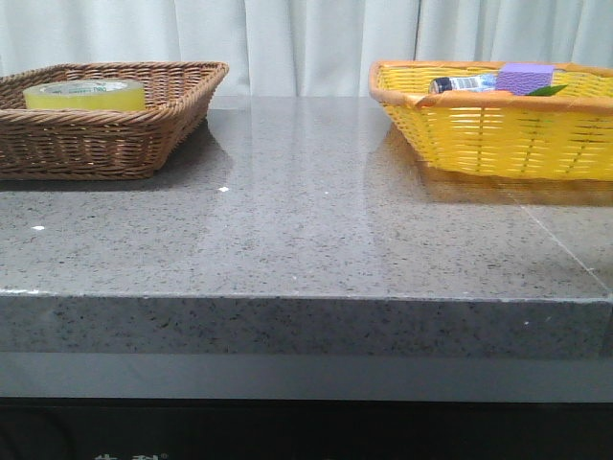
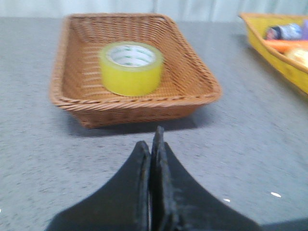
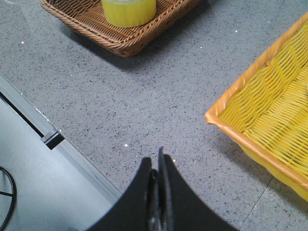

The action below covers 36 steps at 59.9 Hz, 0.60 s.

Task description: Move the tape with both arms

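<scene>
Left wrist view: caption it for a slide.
Shut left gripper faces the tape lying in the brown basket.

Matte black grippers, both wrists.
Left gripper (image 2: 153,144): two broad tapering fingers, dusty, scuffed edges. Right gripper (image 3: 157,163): same curved black blades, narrowing toward 12 o'clock.

You can read nothing here: the green print inside the tape (image 2: 131,67) and the bottle (image 1: 462,84) label blur.
</scene>
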{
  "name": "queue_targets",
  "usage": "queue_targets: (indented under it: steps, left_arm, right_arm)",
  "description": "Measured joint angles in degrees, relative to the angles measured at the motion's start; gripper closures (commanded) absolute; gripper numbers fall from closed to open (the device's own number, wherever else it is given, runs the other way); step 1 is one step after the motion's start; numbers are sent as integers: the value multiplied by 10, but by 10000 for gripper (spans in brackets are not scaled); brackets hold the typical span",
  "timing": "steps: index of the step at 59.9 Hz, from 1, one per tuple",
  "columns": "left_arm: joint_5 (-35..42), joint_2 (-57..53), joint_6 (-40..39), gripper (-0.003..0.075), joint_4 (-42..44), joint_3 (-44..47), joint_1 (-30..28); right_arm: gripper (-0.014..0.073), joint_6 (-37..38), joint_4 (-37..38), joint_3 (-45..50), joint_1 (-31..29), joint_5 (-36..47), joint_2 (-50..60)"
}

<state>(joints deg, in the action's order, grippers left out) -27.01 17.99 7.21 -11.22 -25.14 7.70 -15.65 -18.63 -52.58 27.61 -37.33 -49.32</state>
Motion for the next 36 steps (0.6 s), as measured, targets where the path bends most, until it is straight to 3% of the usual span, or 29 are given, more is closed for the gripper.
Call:
queue_targets:
  steps: [21,36]
  left_arm:
    - [179,-172,1,740,-1,237,-29]
    - [214,-184,1,740,-1,256,-39]
  right_arm:
    - [663,0,0,0,0,0,0]
    - [663,0,0,0,0,-1,0]
